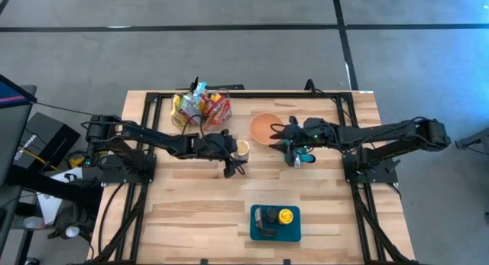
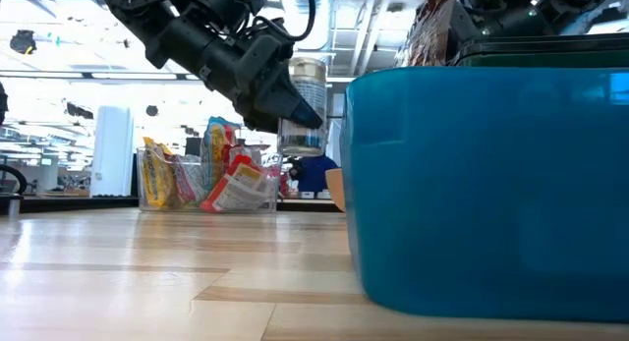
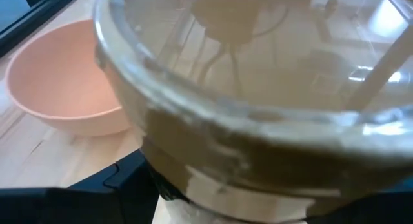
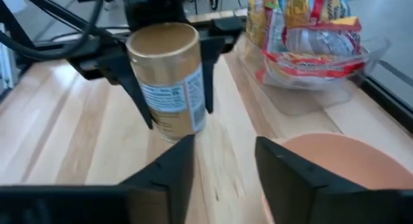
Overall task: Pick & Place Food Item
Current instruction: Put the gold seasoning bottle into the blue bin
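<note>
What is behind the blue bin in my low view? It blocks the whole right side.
Observer: A peach bowl, with the right gripper by it, open and empty.
Operator: Is the jar actually gripped?
Observer: Yes. The left gripper has a finger on each side of the jar, which is upright.

Jar [image 1: 242, 149] between snack bin [image 1: 201, 108] and bowl [image 1: 265, 127]; tray [image 1: 275, 223] nearer front edge.
</note>
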You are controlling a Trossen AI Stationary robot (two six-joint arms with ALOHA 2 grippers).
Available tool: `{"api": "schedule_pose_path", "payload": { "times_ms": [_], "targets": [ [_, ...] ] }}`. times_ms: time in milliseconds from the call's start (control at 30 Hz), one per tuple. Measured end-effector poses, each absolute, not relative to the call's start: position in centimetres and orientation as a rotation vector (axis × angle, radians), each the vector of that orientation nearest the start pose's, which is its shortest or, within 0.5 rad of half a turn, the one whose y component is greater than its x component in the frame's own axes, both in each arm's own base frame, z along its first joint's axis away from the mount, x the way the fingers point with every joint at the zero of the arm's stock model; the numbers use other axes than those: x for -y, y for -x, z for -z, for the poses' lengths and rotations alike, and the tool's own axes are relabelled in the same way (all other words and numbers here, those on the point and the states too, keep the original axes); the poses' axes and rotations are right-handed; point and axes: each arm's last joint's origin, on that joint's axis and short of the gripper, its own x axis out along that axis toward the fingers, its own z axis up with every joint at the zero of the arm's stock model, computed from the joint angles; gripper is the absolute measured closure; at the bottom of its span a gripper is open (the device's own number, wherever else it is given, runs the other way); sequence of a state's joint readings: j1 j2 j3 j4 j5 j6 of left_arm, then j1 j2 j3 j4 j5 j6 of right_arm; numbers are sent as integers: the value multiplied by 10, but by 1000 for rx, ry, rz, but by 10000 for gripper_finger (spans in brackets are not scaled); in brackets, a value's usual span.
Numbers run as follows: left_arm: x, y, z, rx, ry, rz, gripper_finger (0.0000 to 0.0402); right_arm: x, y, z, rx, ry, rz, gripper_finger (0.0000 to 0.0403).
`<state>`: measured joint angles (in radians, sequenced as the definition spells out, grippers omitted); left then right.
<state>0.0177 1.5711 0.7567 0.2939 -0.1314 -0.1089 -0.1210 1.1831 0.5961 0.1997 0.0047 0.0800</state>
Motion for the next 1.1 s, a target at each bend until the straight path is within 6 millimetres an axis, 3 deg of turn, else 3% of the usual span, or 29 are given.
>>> {"api": "schedule_pose_path", "payload": {
  "times_ms": [267, 433, 600, 1100],
  "targets": [
    [-10, -316, -183, -507, 77, -174, 124, 19, -248, -231, -321, -92, 84, 138],
    [-10, -316, -184, -494, 78, -174, 119, 13, -250, -235, -287, -52, 54, 98],
    [-9, -318, -186, -470, 88, -140, 123, 8, -256, -235, -247, -34, 33, 90],
    [-6, -319, -188, -446, 98, -100, 120, 9, -284, -209, -194, -3, 30, 90]
  ]
}}
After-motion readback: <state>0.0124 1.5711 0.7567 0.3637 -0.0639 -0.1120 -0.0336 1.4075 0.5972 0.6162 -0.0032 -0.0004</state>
